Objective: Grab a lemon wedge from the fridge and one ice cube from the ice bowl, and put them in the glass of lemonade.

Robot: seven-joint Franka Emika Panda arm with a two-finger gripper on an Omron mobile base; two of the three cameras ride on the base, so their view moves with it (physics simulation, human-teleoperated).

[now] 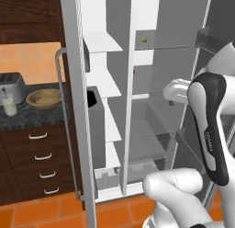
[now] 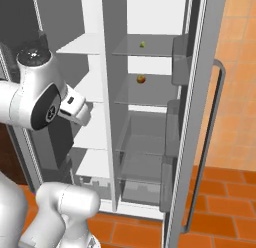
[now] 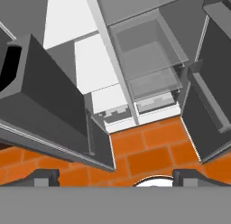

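- While both its doors stand open, the fridge (image 1: 137,98) shows white shelves and clear drawers, with orange floor tiles (image 3: 149,151) below.
- The gripper (image 3: 115,177) points down toward the fridge's bottom drawers, its fingers spread wide apart with nothing between them.
- The ice bowl (image 1: 43,98) sits on the dark counter (image 1: 27,116), near a toaster (image 1: 11,87).
- The glass of lemonade (image 1: 9,105) stands just before the toaster.
- The lemon wedge (image 2: 142,44) lies on the top glass shelf; a small reddish fruit (image 2: 141,79) lies one shelf lower.
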